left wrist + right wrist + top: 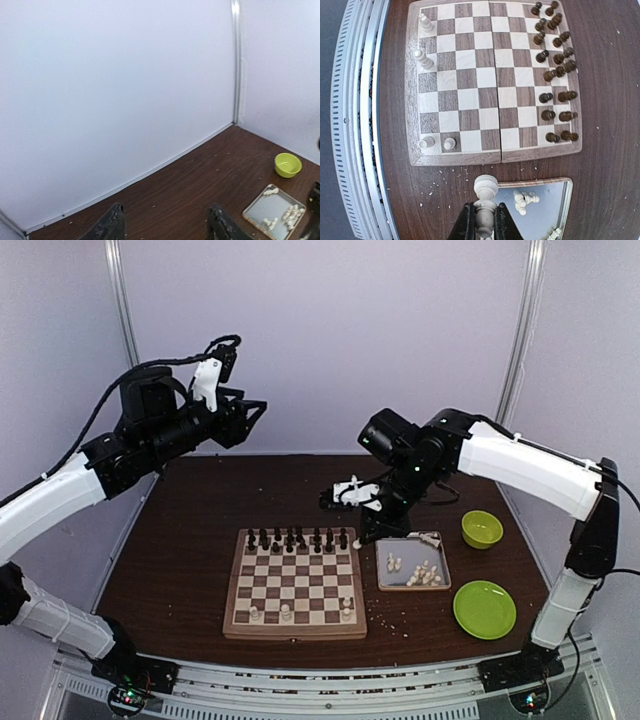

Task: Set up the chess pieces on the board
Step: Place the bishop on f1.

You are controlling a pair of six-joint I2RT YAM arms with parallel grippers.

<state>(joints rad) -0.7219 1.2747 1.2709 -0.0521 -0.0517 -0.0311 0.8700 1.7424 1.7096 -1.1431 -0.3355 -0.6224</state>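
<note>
The board lies at the table's front centre, and its rim also shows in the right wrist view. Several cream chess pieces stand on its near rows. More of them lie in the metal tray to the right of the board. My right gripper is shut on one cream piece, which it holds upright over the bare table between the board and the tray's rim. My left gripper hangs high at the back left. In its wrist view the left gripper is open with nothing between its fingers.
Dark pieces fill the board's far rows. A green bowl and a green plate sit right of the tray. Pale crumbs dot the table by the board's corner. Walls close the back and sides.
</note>
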